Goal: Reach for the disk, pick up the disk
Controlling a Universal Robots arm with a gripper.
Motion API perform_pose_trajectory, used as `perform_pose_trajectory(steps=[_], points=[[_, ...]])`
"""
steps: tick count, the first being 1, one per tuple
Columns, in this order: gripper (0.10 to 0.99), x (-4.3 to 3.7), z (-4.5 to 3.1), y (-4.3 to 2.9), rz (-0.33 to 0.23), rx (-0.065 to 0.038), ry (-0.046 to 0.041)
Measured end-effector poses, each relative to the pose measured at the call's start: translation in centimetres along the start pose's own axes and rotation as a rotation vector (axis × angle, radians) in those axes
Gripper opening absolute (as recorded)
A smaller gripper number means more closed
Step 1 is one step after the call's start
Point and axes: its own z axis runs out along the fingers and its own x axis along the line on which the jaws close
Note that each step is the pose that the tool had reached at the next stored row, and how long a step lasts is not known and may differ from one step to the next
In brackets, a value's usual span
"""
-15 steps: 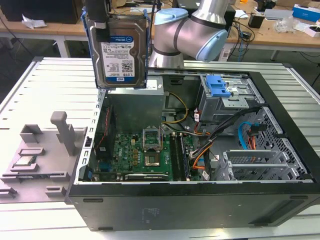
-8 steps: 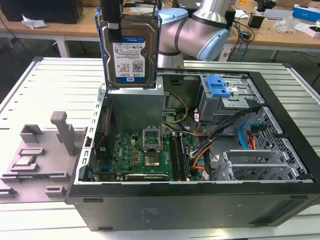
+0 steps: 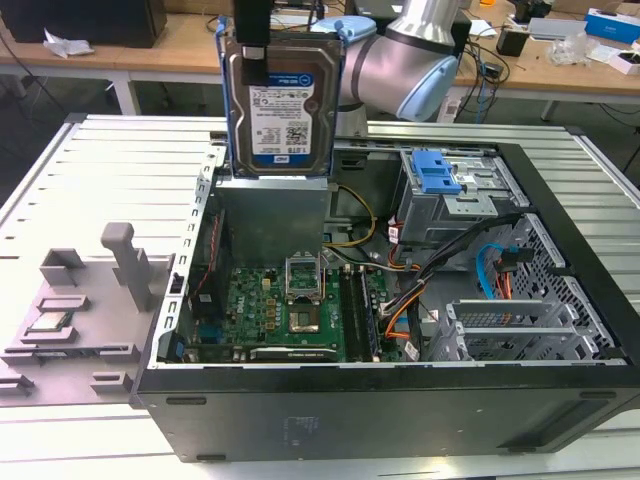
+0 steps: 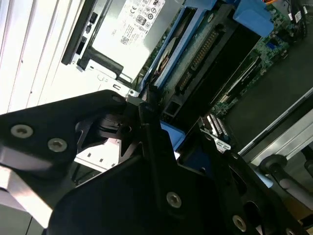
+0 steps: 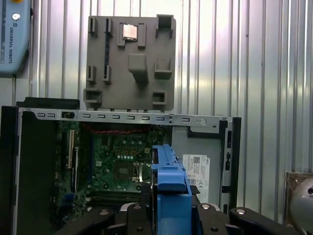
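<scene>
Disk [image 3: 283, 100]: silver, blue-railed, white-and-blue label.

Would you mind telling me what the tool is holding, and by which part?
The tool holds the disk by its upper edge, clamped across the blue bracket rail; the disk hangs upright above the open computer case.

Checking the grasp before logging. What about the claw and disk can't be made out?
1. Claw: upper part cut off by the exterior view's top edge.
2. Disk: label edge-on in the first wrist view, behind its blue bracket.
3. Grip contact: hidden by the claw's own body in the second wrist view.
</scene>
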Motion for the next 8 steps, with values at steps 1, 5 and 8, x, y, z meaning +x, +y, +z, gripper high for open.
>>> perform_pose_trajectory(steps=[1, 5, 8], points=[[0.369, 0.01, -0.01, -0.28, 0.0, 0.0, 0.0], [0.369, 0.03, -0.03, -1.4, 0.0, 0.0, 0.0], [0.369, 0.05, -0.05, -2.16, 0.0, 0.0, 0.0001]])
